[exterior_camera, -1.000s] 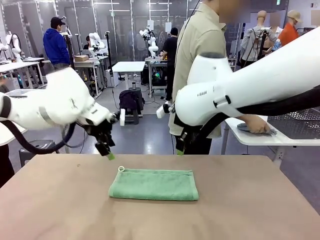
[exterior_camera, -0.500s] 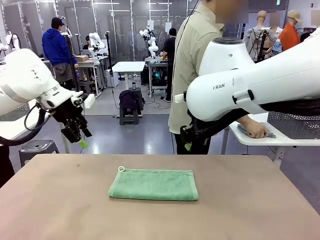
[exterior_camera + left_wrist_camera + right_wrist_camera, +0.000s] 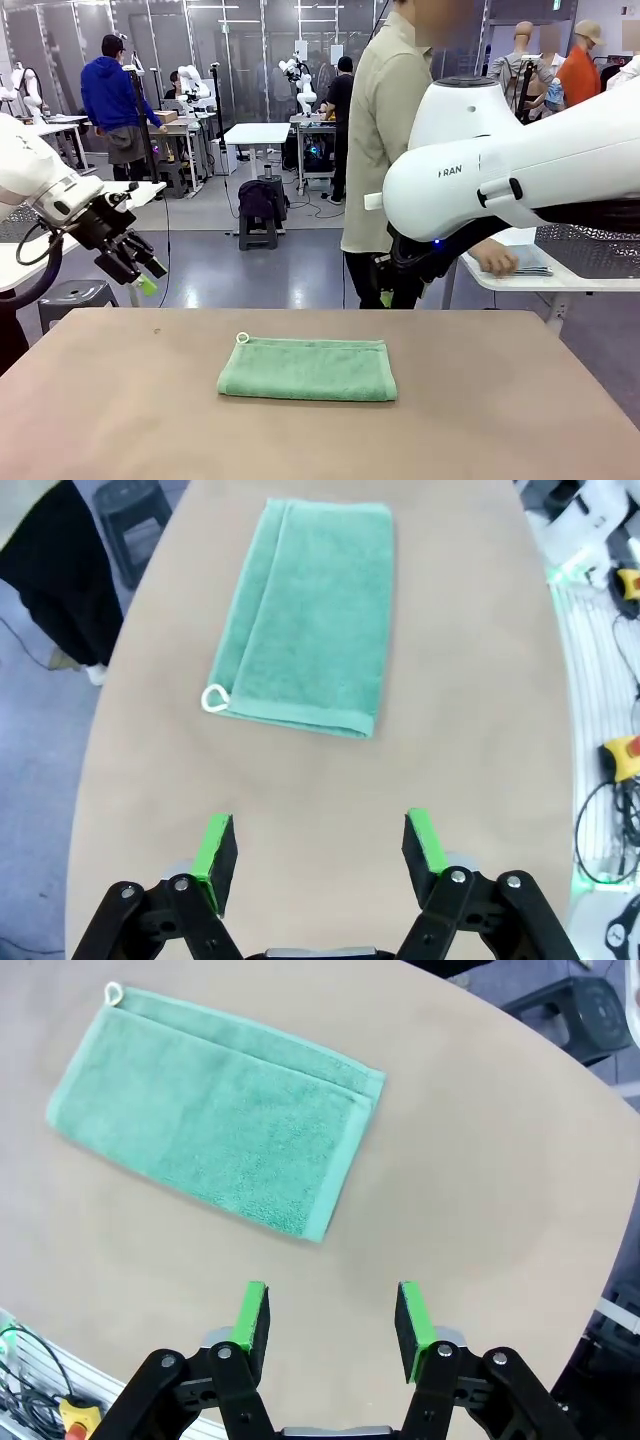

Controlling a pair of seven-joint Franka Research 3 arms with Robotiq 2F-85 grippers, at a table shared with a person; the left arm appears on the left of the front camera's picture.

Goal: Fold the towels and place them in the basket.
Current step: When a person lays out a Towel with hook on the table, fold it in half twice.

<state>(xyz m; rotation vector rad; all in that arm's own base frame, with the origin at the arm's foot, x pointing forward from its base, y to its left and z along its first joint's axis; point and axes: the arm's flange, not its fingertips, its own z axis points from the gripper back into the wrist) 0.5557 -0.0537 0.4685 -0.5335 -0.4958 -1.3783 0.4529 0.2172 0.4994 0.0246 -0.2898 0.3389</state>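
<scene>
A mint green towel [image 3: 307,368] lies folded into a flat rectangle in the middle of the brown table [image 3: 120,420], its white hanging loop [image 3: 242,338] at the far left corner. My left gripper [image 3: 140,275] hangs in the air above the left part of the table, open and empty. The left wrist view has the towel [image 3: 305,615] well ahead of the open left gripper [image 3: 320,845]. My right gripper [image 3: 384,290] is raised over the far edge, right of the towel. In the right wrist view the towel [image 3: 215,1120] lies ahead of the open, empty right gripper [image 3: 330,1320]. The dark wire-mesh basket [image 3: 590,245] shows at the right, partly behind my right arm.
A person stands at the far side of the table, one hand [image 3: 495,258] resting on a grey-blue cloth on a white side table [image 3: 520,280] at the right. A dark stool [image 3: 75,295] stands off the far left corner.
My left gripper has swung away from the towel's left corner, out to the left. The right arm has lifted and drawn back to the right. The towel has not moved.
</scene>
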